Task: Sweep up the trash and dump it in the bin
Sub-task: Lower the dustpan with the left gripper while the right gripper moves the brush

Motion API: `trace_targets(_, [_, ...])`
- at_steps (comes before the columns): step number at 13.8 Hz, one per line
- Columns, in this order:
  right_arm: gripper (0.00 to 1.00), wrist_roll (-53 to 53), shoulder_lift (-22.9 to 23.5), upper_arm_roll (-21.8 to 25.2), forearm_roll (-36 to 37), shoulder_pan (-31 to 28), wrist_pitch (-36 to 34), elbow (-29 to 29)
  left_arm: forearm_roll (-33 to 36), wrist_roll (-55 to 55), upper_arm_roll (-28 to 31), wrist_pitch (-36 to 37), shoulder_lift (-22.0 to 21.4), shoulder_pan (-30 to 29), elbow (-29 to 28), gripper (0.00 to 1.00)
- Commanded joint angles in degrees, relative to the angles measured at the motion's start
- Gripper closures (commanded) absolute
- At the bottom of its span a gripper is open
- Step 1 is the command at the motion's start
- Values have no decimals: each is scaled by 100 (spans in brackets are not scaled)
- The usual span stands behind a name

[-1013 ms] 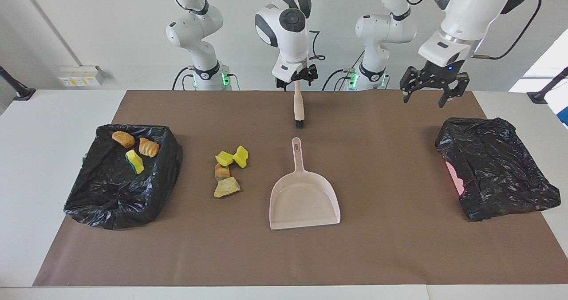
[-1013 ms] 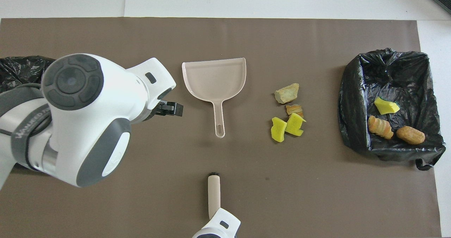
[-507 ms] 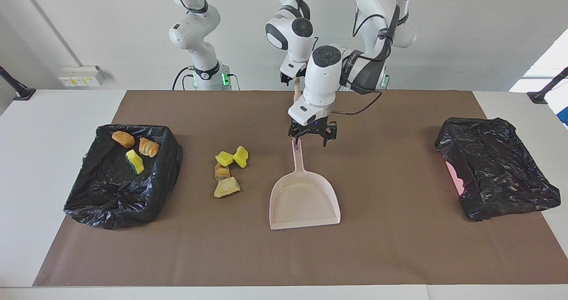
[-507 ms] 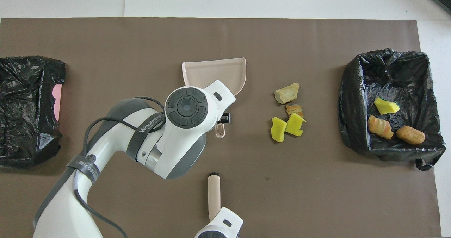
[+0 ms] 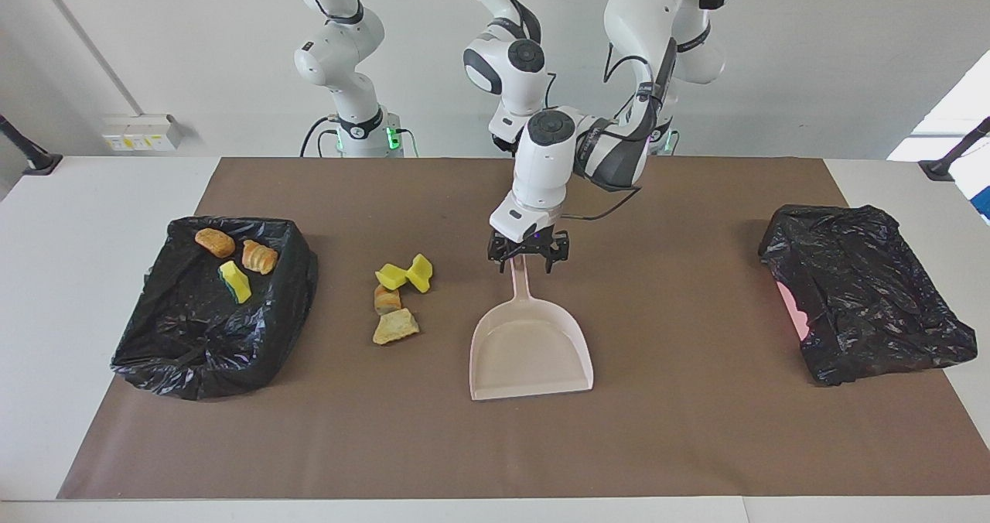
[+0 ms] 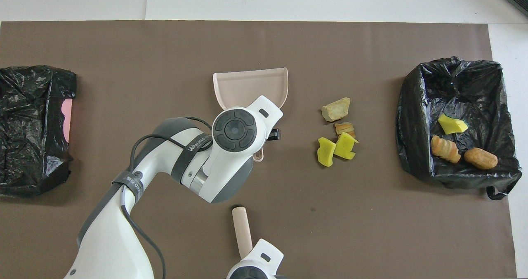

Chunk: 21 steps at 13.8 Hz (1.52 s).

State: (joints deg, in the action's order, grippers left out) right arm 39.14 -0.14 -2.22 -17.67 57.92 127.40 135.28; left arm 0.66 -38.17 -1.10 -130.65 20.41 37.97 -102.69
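The pale pink dustpan (image 5: 530,353) lies flat mid-mat, handle toward the robots. My left gripper (image 5: 527,261) is low over the handle's end, open, with a finger on each side of it. In the overhead view its wrist covers the handle (image 6: 259,157). My right gripper (image 6: 249,252) is shut on the brush handle (image 6: 241,229), which still lies on the mat near the robots. Two yellow sponge pieces (image 5: 407,275) and two bread lumps (image 5: 393,316) lie on the mat beside the dustpan. Three more trash pieces (image 5: 234,260) lie in the black-lined bin (image 5: 201,345).
A closed black bag (image 5: 866,291) with a pink patch lies at the left arm's end of the mat. The bin (image 6: 458,176) is at the right arm's end. The brown mat (image 5: 696,430) is bare nearer the facing camera.
My left arm swung in from over the black bag and came down over the dustpan handle, then shifted slightly toward the trash. The brush handle has tilted in my right gripper.
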Motion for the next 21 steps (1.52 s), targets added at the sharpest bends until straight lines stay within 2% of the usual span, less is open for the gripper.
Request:
trace_targets(1, [100, -188, 5, 19, -70, -62, 5, -45, 57, -182, 101, -101, 156, 131, 47, 0])
trace_targets(2, [100, -197, 5, 19, -53, -132, -74, -89, 65, -182, 101, -101, 165, 131, 65, 0])
trace_targets(6, [100, -336, -47, 37, -26, -185, -188, -125, 65, -182, 101, -84, 157, 131, 56, 31])
trace_targets(9, [100, -784, -573, 46, 140, -596, -968, -125, 74, -165, 101, -110, 157, 114, 126, 76])
trace_targets(10, [100, -942, -757, 46, 237, -737, -1267, -125, 74, -130, 101, -110, 157, 105, 153, 85])
trace_targets(14, [100, -1364, -1356, 46, 676, -1300, -2287, -125, 83, 447, 101, 13, 69, 0, 171, 97])
trace_targets(19, [100, -1910, -1691, 46, 1063, -2292, -2703, -134, 74, 3801, 101, 1144, -423, -387, 153, 99])
trace_targets(21, [100, -2112, -1743, 55, 1116, -2775, -2711, -169, 74, 4771, 101, 1410, -441, -501, 153, 99])
